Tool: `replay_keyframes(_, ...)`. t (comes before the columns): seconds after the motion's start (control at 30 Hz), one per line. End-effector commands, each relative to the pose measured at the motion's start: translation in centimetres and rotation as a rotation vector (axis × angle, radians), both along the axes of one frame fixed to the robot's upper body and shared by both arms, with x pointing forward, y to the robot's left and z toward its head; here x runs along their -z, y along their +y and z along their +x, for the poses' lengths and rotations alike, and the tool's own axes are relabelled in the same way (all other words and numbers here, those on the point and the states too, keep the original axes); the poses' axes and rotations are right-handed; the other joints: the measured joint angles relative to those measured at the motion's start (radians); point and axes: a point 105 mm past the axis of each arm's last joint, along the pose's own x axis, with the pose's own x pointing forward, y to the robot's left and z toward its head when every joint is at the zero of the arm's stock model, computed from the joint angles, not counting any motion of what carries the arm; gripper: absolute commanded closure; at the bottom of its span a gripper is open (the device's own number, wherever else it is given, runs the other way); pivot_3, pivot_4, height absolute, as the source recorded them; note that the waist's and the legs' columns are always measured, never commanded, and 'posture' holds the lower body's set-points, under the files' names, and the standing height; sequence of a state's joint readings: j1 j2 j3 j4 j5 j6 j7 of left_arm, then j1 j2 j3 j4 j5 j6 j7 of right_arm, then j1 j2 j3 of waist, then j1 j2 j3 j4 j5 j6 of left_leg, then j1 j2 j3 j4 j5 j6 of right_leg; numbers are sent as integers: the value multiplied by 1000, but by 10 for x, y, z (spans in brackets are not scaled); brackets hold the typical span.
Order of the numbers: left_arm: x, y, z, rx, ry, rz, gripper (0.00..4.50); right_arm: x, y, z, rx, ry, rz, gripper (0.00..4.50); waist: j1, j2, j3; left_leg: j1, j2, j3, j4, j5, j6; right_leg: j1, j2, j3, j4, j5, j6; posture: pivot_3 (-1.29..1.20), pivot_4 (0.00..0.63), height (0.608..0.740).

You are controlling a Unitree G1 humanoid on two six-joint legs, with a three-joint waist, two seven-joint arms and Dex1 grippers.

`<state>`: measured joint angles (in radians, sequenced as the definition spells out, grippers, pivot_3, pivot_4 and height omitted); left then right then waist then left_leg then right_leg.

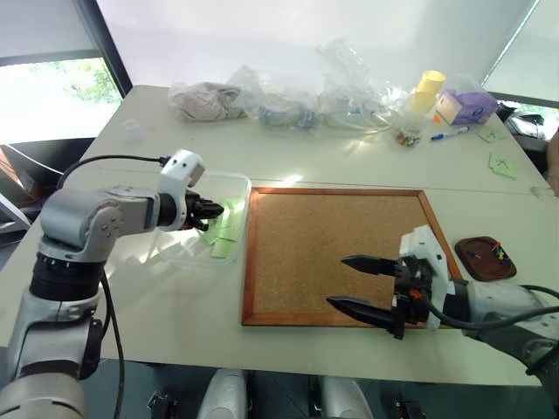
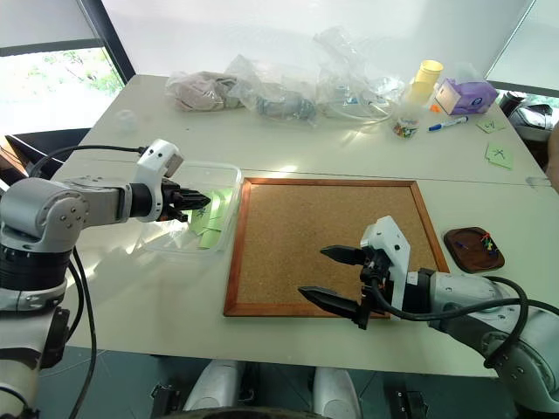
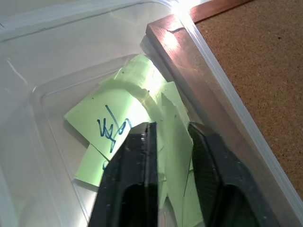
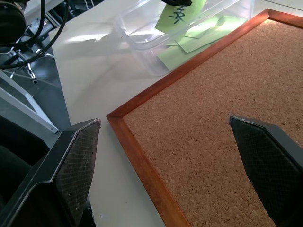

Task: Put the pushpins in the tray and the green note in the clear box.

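The clear box stands left of the corkboard, with several pale-green slips lying in it. On top of them lies the green note with its dark scribble, tilted up beside my left gripper. That gripper reaches into the box, its fingers apart with nothing pinched between them. The brown tray sits right of the corkboard with the pushpins in it. My right gripper hovers wide open and empty over the corkboard's near edge.
The wood-framed corkboard fills the table's middle. Along the back lie crumpled plastic bags, yellow cups, a purple box, a blue marker and green notes marked X. A person's hand shows at the right edge.
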<state>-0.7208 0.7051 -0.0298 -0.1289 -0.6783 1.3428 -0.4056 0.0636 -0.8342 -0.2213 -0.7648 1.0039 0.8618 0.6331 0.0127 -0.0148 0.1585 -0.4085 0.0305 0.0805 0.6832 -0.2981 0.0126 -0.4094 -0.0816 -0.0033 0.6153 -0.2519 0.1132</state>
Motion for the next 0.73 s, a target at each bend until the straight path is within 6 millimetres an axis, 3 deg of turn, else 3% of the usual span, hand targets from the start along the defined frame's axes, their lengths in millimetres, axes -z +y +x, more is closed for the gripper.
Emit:
replay_keyframes(0.03,-14,-3,4,21,-64,12,1125,-6,1,-1,8,-55,3,0,0,0,0,0,0,0,0,0,0,0,0,0,0,0,0,0,150,740)
replay_keyframes(0.1,-16,0,5,37,-101,68,228,-4,0,0,20,-57,2,0,0,0,0,0,0,0,0,0,0,0,0,0,0,0,0,0,150,740)
replay_keyframes(0.13,-22,-1,7,40,-120,49,85,-4,-2,1,30,-60,-2,0,0,0,0,0,0,0,0,0,0,0,0,0,0,0,0,0,150,740)
replay_keyframes(0.43,-74,-4,4,253,-322,64,85,-8,-21,8,97,-78,-8,0,0,0,0,0,0,1,0,0,0,0,0,0,0,0,0,0,150,740)
replay_keyframes(0.53,-84,-3,-7,373,-329,78,85,-12,-29,8,127,-82,-4,0,-1,0,0,0,0,1,0,0,0,0,0,0,0,0,0,0,150,740)
replay_keyframes(0.7,-89,-35,-38,596,-340,-136,85,-21,-61,11,302,-106,27,0,7,0,0,0,0,1,0,0,1,1,0,0,0,0,0,0,150,740)
replay_keyframes(0.73,-78,-47,-48,654,-308,-196,85,-20,-70,12,365,-112,33,0,7,0,0,0,1,1,1,-1,1,1,0,0,0,0,0,0,150,740)
